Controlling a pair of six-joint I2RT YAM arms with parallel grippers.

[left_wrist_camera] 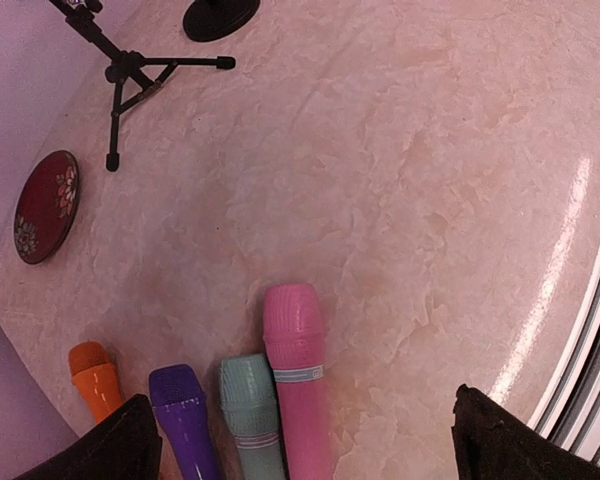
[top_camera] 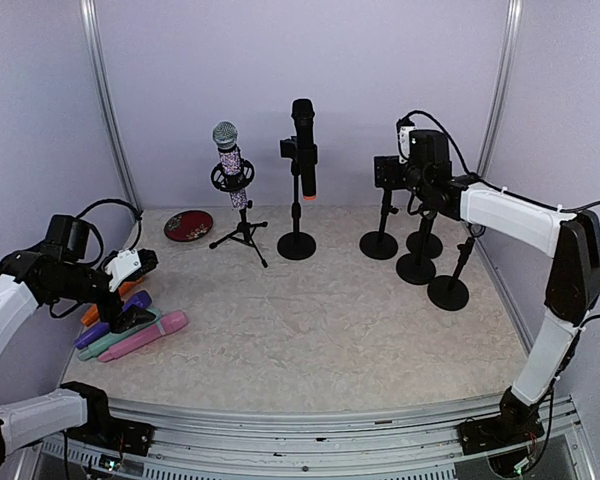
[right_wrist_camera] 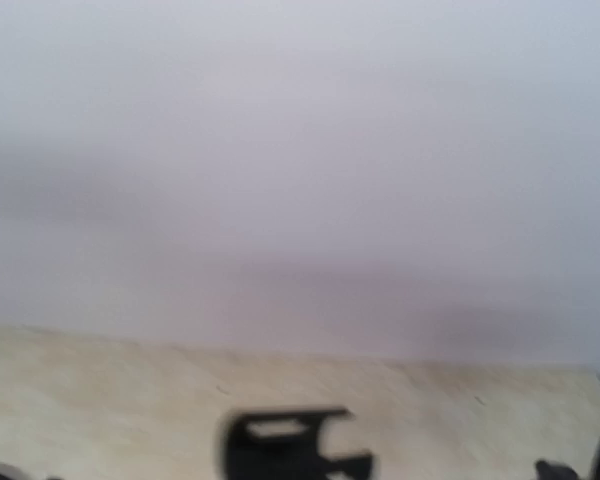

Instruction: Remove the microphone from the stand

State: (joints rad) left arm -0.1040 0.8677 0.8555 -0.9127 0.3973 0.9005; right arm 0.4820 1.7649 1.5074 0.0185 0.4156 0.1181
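Microphones number six on the table, and two of them are in stands. At 9 o'clock four lie side by side on the bare surface: an orange microphone [left_wrist_camera: 95, 375], a purple microphone [left_wrist_camera: 180, 410], a teal microphone [left_wrist_camera: 250, 405] and a pink microphone [left_wrist_camera: 295, 370]. The left gripper [left_wrist_camera: 305, 440] hovers over their handles, fingers spread wide with nothing between them.

Toward 11 o'clock sits a red dish [top_camera: 188, 225]. Just past it a glittery microphone [top_camera: 230, 160] rests in its tripod stand [top_camera: 242, 235]. At 12 o'clock a black microphone [top_camera: 303, 140] is clipped upright in a round-base stand [top_camera: 297, 243].

Between 1 and 2 o'clock four bare stands [top_camera: 416, 268] cluster. The right gripper [top_camera: 392, 172] is up at the top of the leftmost one. Its jaws are parted wide, though the wrist view is a blur of wall and a dark clip [right_wrist_camera: 290, 455].

By this layout the job looks about two-thirds done, with two microphones left to lift out. Neither arm is at either of them yet.
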